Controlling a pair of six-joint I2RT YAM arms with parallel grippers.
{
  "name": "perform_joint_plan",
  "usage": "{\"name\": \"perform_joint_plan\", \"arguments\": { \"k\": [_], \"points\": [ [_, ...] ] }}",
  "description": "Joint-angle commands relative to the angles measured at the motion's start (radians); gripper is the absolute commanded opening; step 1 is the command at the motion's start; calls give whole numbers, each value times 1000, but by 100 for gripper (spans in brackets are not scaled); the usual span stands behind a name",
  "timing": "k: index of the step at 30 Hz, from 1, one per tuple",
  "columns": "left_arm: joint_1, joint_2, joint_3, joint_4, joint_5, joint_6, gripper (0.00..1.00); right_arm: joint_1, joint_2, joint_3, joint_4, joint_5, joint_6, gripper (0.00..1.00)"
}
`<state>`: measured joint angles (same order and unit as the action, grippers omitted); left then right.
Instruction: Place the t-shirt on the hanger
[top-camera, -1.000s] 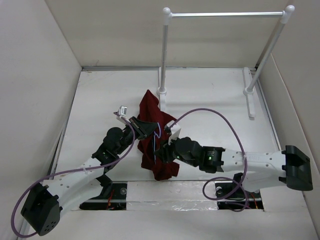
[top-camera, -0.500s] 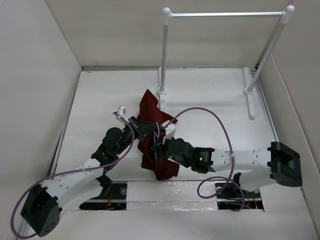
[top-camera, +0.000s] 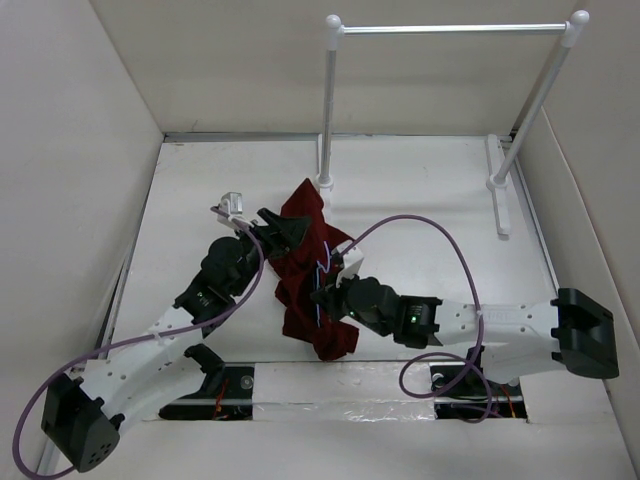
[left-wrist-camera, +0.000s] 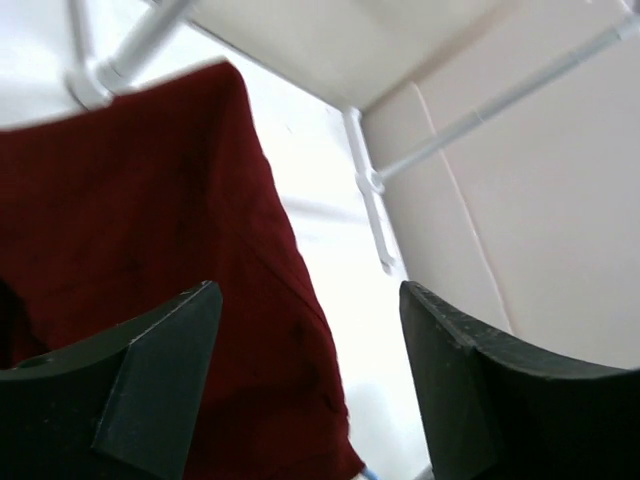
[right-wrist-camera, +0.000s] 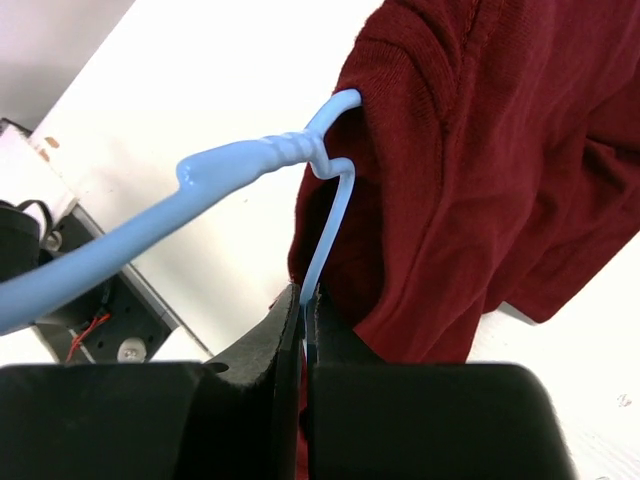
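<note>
shirt: we see the dark red soft cloth t-shirt bunched at the centre of the top view, on the white table.
hanger: the thin light-blue wire hanger has its twisted neck touching the shirt's edge; its long axis runs lower left to upper centre in the right wrist view.
right gripper: clamped on the hanger wire below the twist.
left gripper: fingers spread, gripping nothing.
key relation: cloth lies on both sides of the wire; we judge the left gripper nearer the shirt's upper edge.
</note>
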<state>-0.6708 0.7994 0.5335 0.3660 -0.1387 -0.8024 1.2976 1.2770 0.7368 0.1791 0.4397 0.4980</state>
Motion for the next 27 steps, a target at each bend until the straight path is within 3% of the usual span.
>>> {"name": "perform_joint_plan", "arguments": {
  "k": [1,3,7,9,10,12,14,15,19,27],
  "points": [
    [22,30,88,-13,-125,78,71,2,-48,-7,33,-10,7,0],
    [78,85,123,-10,-125,88,72,2,-59,-19,33,-19,11,0],
    [239,190,151,57,23,62,73,2,-88,-37,40,-39,14,0],
    [308,242,125,121,80,65,63,2,-99,-37,37,-48,10,0],
    [321,257,105,217,121,86,54,2,-102,-36,33,-52,11,0],
    [341,290,47,296,134,98,50,2,-113,-34,33,-64,11,0],
    [353,310,11,410,235,132,43,2,-114,-31,37,-78,4,0],
    [353,329,-18,445,255,149,44,2,-114,-31,36,-82,1,0],
    [353,386,-35,577,373,235,64,2,-119,-28,34,-102,2,0],
    [353,486,-15,663,402,292,68,2,-145,-16,36,-156,-7,0]
  ]
}}
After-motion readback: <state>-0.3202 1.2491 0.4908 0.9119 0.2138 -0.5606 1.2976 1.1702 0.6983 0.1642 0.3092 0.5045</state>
